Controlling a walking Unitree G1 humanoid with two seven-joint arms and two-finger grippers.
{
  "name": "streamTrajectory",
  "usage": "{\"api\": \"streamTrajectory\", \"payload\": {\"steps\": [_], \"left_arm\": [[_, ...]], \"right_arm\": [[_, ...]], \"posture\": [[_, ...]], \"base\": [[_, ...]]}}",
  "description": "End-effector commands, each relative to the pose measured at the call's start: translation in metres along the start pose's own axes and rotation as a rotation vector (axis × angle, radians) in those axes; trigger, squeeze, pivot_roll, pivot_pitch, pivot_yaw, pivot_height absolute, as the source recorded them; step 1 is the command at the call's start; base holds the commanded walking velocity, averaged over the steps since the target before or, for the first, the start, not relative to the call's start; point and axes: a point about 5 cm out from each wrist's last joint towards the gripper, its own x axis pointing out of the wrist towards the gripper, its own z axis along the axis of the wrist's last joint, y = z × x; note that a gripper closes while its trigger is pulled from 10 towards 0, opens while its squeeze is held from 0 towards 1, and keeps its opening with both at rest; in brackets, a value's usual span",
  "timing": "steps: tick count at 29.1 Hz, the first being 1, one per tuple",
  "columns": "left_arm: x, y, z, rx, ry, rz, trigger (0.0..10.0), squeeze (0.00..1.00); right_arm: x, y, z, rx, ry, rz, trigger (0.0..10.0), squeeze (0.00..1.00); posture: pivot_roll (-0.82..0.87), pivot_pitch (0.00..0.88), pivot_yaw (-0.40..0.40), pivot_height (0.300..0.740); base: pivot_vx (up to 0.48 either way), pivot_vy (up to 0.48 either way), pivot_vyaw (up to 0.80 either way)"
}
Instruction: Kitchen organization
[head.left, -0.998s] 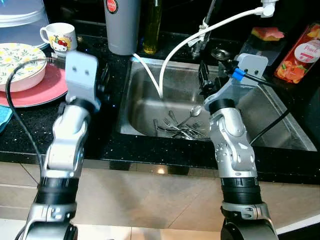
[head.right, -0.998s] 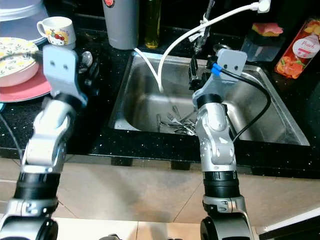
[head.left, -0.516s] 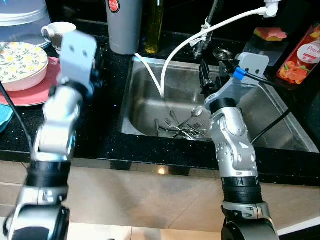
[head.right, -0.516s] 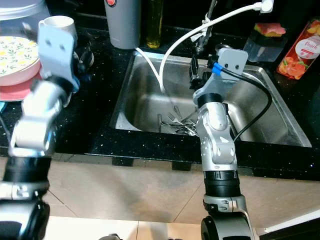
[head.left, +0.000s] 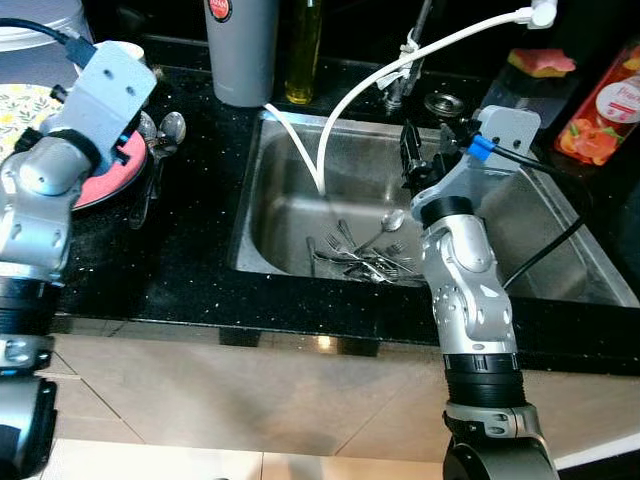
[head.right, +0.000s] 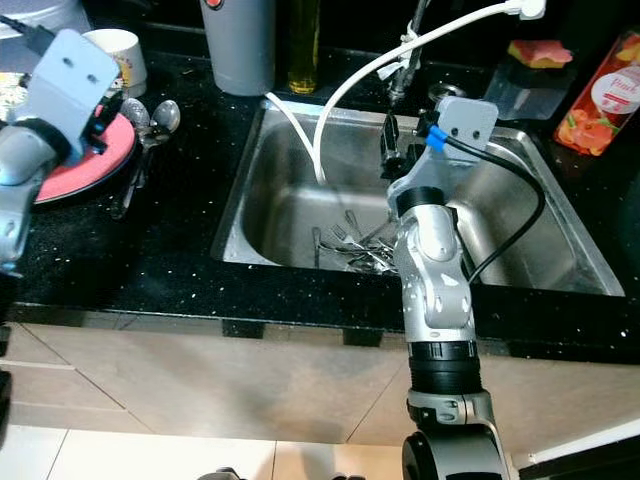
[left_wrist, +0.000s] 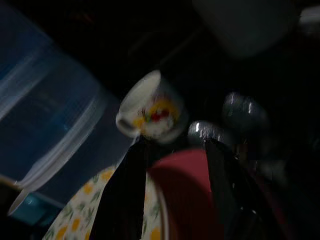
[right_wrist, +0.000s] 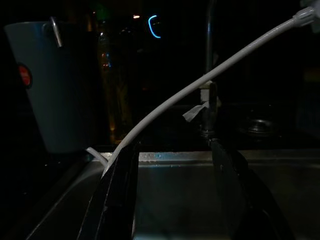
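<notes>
Black speckled kitchen bench (head.left: 180, 270) with a steel sink (head.left: 300, 190) set in it, tiled front below. Pile of cutlery (head.left: 360, 258) lies in the sink bottom, forks and a spoon tangled, under the end of a white hose (head.left: 340, 110) that runs in from the far right. Right hand (right_wrist: 172, 200) hovers over the sink's far side, beyond the cutlery, fingers (right_wrist: 117, 200) spread apart, released, nothing between them. Left hand (left_wrist: 172, 200) is at the far left over a red plate (head.right: 110, 160), fingers (left_wrist: 122, 195) apart, grasping nothing; a floral bowl (left_wrist: 90, 215) sits on that plate. White cartoon mug (head.right: 120, 55) stands just beyond the plate. Two spoons (head.left: 165, 130) lie on the bench just right of the plate. Grey canister (head.left: 240, 50) and oil bottle (head.left: 303, 50) stand far of the sink's left corner. Red juice carton (head.left: 605, 100) at far right, sponge (head.left: 545, 63) near it.
</notes>
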Motion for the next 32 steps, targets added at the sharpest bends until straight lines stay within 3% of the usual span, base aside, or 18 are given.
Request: {"api": "streamTrajectory", "payload": {"steps": [1,8,18,26,32], "left_arm": [[-0.002,0.001,-0.009,0.035,0.034,-0.015,10.0,0.0],[-0.005,0.004,-0.032,0.139,0.13,-0.064,10.0,0.0],[-0.007,0.008,-0.054,0.191,0.262,-0.104,10.0,0.0],[-0.003,0.007,-0.064,0.056,0.326,-0.181,10.0,0.0],[-0.002,0.007,-0.068,0.002,0.334,-0.214,10.0,0.0]], "right_arm": [[0.002,-0.002,0.0,-0.002,0.006,-0.002,10.0,0.0],[0.006,0.0,0.003,-0.004,-0.004,0.009,10.0,0.0],[0.003,0.001,0.003,-0.006,-0.003,0.01,10.0,0.0],[0.003,0.002,0.002,-0.002,-0.003,0.008,10.0,0.0],[0.003,0.002,0.002,0.0,-0.003,0.007,10.0,0.0]], "posture": [[0.3,0.104,-0.105,0.74],[0.3,0.102,-0.11,0.74],[0.3,0.101,-0.103,0.74],[0.31,0.098,-0.099,0.74],[0.31,0.094,-0.098,0.74]], "base": [[0.0,0.0,0.0],[0.0,0.0,0.0],[0.0,0.0,0.0],[0.0,0.0,0.0],[0.0,0.0,0.0]]}}
